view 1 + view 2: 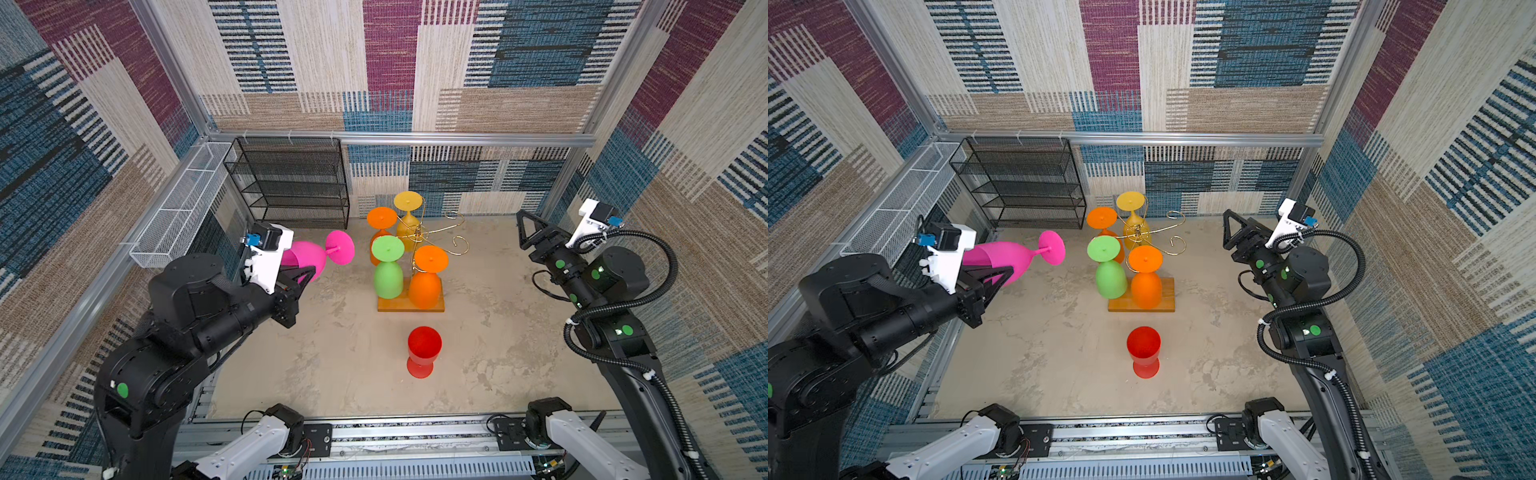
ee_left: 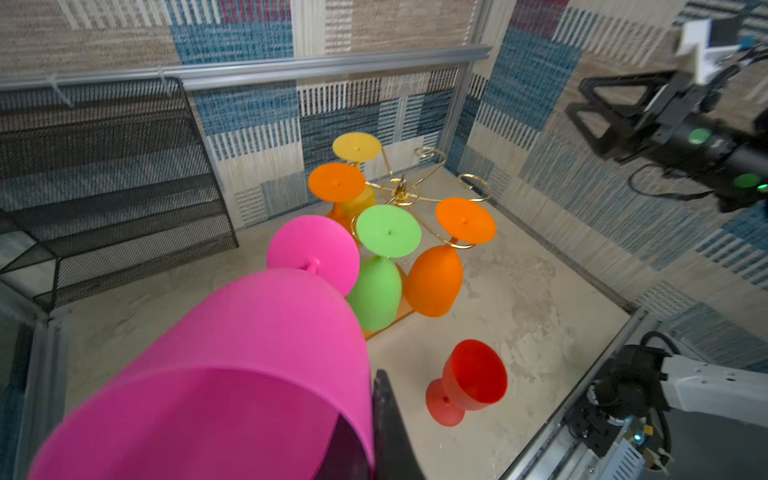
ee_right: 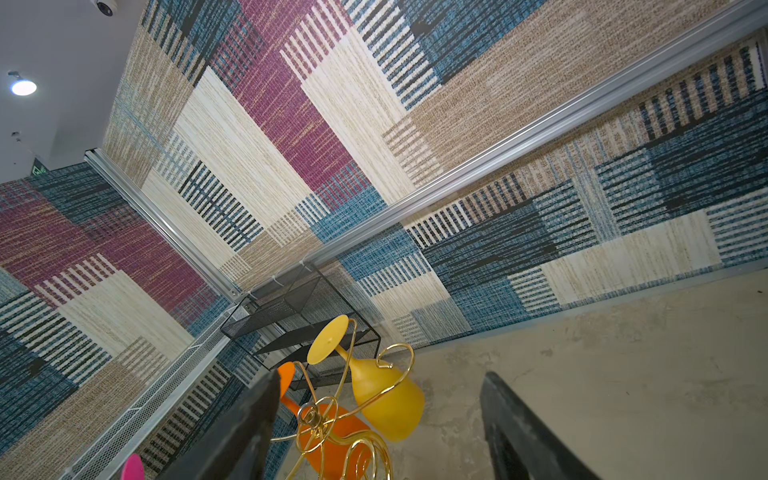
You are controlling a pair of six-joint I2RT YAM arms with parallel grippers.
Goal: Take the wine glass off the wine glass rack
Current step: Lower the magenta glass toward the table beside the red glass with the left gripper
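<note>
Left gripper (image 1: 996,270) clamped on the pink glass (image 1: 1007,259), pinching the bowl wall at the rim, apparently one finger inside and one outside. Glass lies near horizontal in the air, foot toward the rack (image 1: 1168,296) but apart from it, so it is off its scroll arm. Right gripper (image 2: 578,99) hangs beside the rack on the far side, jaws apart, holding nothing. Four other glasses (image 1: 387,279) hang foot-up on the rack; a red glass (image 1: 424,345) stands upright on the table (image 1: 332,353) in front of it. Handling, judged: opaque matte colour suggests plastic, so light, stiff and not very breakable. The stem is the thin weak point. The bowl is smooth and curved and could pivot in a rim pinch; a hold across the bowl's widest part would be steadier. No brand, label or legible writing on glass or rack.
</note>
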